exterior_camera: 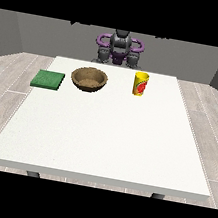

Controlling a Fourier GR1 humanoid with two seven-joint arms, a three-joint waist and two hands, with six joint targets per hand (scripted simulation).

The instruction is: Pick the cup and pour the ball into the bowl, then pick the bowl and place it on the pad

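The small yellow cup with a red print [141, 83] stands upright near the counter's [99, 145] far edge, towards its right corner. It looks light and rigid, likely smooth-walled, so I judge a hold round its middle best. I cannot see the ball. The brown wooden-looking bowl [89, 79] sits beside it, the flat green square pad [48, 79] by the left edge. My hands do not show, so I cannot tell how my fingers lie.
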